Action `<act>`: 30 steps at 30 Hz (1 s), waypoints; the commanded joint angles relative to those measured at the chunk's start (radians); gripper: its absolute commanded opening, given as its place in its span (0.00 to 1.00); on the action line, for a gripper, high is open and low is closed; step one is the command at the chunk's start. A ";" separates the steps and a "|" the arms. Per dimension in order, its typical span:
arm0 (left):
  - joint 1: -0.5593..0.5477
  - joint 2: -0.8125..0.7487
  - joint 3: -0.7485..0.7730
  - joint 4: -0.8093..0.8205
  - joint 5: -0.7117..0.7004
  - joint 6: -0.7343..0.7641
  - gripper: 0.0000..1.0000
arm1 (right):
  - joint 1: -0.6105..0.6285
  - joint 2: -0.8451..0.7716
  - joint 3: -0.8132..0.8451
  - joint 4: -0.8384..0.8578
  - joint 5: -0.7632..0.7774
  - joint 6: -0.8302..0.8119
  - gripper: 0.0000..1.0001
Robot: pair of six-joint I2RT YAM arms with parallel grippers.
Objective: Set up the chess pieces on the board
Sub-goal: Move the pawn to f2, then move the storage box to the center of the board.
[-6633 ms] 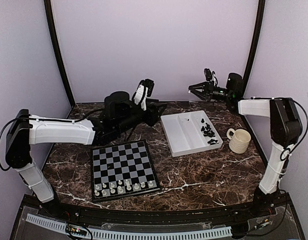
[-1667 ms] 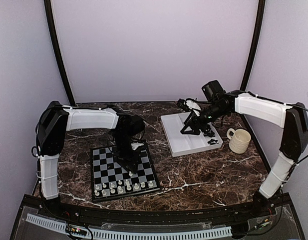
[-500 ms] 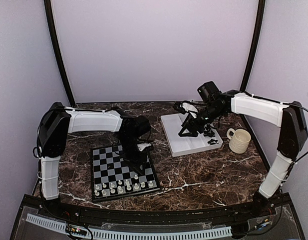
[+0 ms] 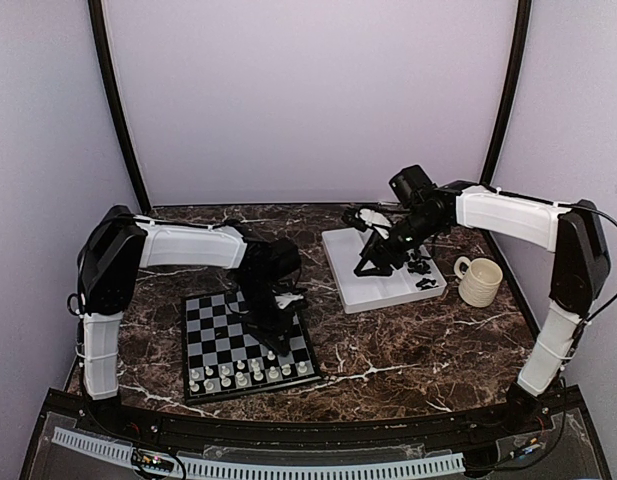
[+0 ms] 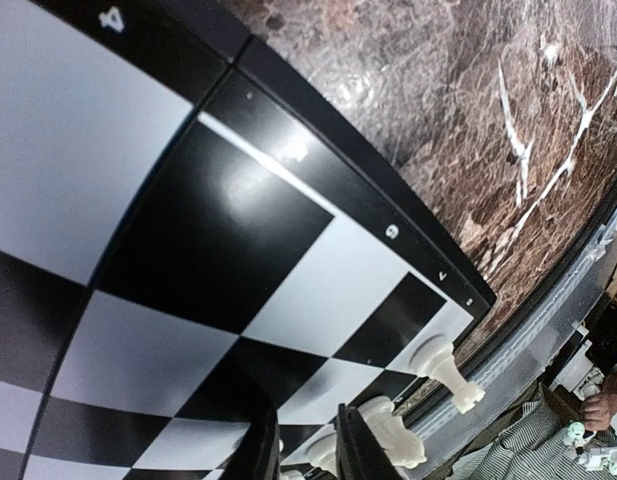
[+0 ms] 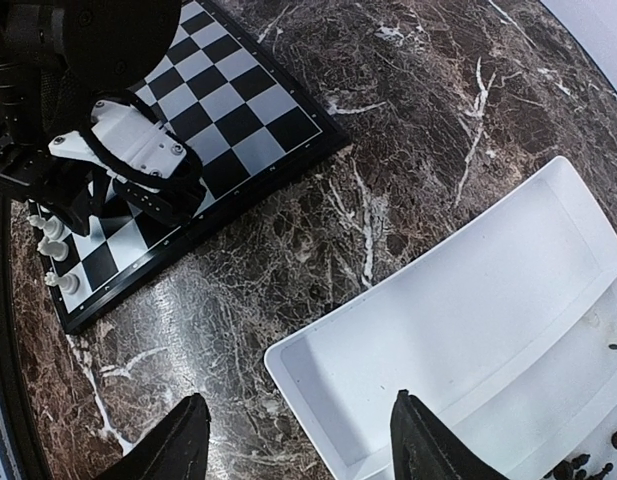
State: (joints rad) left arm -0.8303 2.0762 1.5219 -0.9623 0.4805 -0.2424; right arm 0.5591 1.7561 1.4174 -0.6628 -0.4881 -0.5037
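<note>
Board (image 4: 210, 335) sits at 9 o'clock of the tray (image 4: 383, 298), white chess pieces (image 4: 240, 376) along its 6 o'clock edge. Left gripper (image 5: 308, 455) hangs over them, jaws narrow; I cannot tell if it holds one. Right gripper (image 6: 303, 445) gapes empty above the tray, mug (image 4: 480, 281) at 3 o'clock.

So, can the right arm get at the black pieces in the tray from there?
Probably yes: the right pincer hangs open just above the tray, the black pieces lie loose in it off to one side, and nothing stands between them.
</note>
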 commanded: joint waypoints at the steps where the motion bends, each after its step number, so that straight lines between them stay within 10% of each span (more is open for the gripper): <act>1: -0.011 -0.024 -0.043 -0.017 0.005 0.009 0.22 | 0.016 0.011 0.037 -0.015 0.005 -0.013 0.64; 19: -0.002 -0.078 0.056 0.002 -0.131 0.000 0.27 | 0.030 0.017 0.050 -0.026 0.036 -0.016 0.63; 30: 0.065 -0.315 0.076 0.299 -0.401 0.023 0.40 | -0.099 0.080 0.207 0.033 0.268 0.033 0.61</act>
State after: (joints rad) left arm -0.7692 1.8870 1.5677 -0.8230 0.2157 -0.2485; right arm 0.5232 1.7794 1.5280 -0.6739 -0.3206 -0.5026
